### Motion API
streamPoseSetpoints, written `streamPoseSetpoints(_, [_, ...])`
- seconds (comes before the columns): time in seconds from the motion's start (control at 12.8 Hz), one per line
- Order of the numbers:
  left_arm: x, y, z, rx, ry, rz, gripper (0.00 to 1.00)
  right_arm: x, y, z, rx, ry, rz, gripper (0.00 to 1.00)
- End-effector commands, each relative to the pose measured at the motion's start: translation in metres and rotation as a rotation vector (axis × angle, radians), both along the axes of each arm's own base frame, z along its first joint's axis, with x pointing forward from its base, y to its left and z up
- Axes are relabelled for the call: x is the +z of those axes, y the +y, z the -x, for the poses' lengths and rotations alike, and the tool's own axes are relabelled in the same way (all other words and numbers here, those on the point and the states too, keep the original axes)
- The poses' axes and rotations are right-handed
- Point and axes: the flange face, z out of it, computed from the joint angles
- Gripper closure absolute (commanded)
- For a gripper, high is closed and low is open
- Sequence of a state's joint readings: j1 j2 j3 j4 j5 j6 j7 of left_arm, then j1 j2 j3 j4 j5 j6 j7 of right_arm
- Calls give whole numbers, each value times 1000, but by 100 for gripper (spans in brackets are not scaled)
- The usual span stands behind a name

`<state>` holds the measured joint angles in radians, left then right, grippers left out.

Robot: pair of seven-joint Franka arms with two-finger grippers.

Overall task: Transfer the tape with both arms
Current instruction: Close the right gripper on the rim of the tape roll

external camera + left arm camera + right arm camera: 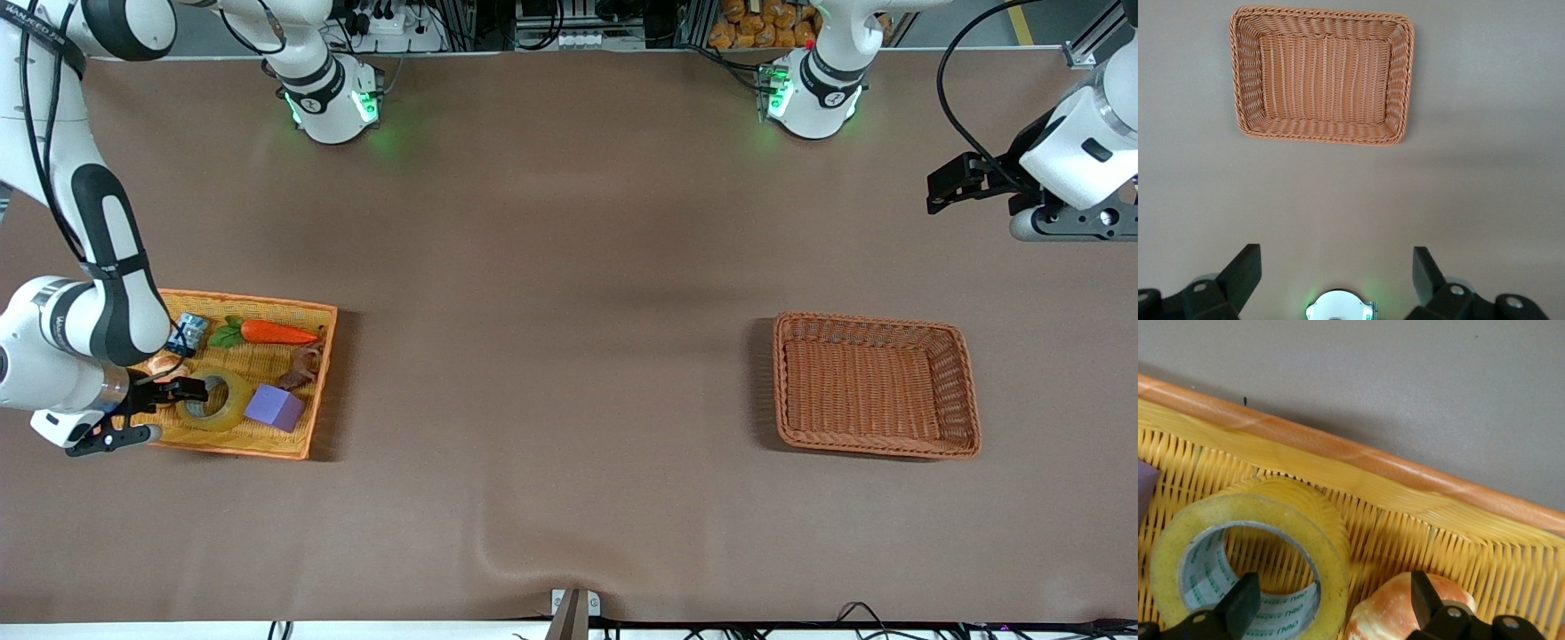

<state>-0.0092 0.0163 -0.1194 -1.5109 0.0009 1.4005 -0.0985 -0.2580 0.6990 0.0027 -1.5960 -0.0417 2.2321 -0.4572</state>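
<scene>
Over the yellow tray (313,382) at the right arm's end of the surface (551,373), I find the right gripper (187,388) low, just above the tape (213,400), with its fingers (1245,603) spread apart; in the right wrist view one finger stands over the tape's (1248,560) grey-white core and the other (1426,597) over a bread roll (1395,613) lying just beside the tape. I cannot confirm contact between either finger and the tape. I note the tape lying flat on the tray floor, in the part of the tray nearer the front camera. A purple cube (275,407) sits just beside the tape, toward the left arm's end. Farther from the front camera in the same tray I record a brown figure (302,367), a carrot (271,332) with green leaves, and a small blue-and-white packet (190,332) partly covered by the right arm (98,293). The bread roll (165,363) shows only partly under that arm in the front view. Toward the left arm's end, well apart from the tray, a brown wicker basket (876,446) rests on the surface with nothing in it. The left gripper (956,185) hangs over bare surface at the left arm's end, and the left arm (1080,151) is waiting. Its fingers (1241,273) are spread wide in the left wrist view, holding nothing, with the basket (1321,23) visible below them.
</scene>
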Motion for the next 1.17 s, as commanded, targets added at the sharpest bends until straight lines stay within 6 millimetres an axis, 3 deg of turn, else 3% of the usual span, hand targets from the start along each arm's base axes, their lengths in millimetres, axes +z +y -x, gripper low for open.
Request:
streamPoseSetpoints(0.0, [1, -4, 2, 8, -7, 20, 0, -8, 2, -2, 18, -18, 14, 55])
streamPoseSetpoints(0.08, [0, -4, 2, 8, -6, 20, 0, -9, 3, -2, 7, -20, 10, 91])
streamPoseSetpoints(0.16, [0, -4, 2, 11, -6, 19, 0, -10, 2, -1, 0, -18, 5, 100])
streamPoseSetpoints(0.47, [-2, -4, 1, 17, -6, 18, 0, -5, 4, -2, 6, -18, 5, 100])
streamPoseSetpoints(0.62, [-2, -4, 1, 16, -7, 19, 0, 9, -3, -2, 2, -34, 9, 100])
streamPoseSetpoints(0.78, [-2, -5, 1, 14, -7, 19, 0, 52, -15, 1, -9, -44, 14, 100])
streamPoseSetpoints(1.09, [-2, -9, 1, 8, -10, 19, 0, 168, -4, 18, -21, -33, 0, 100])
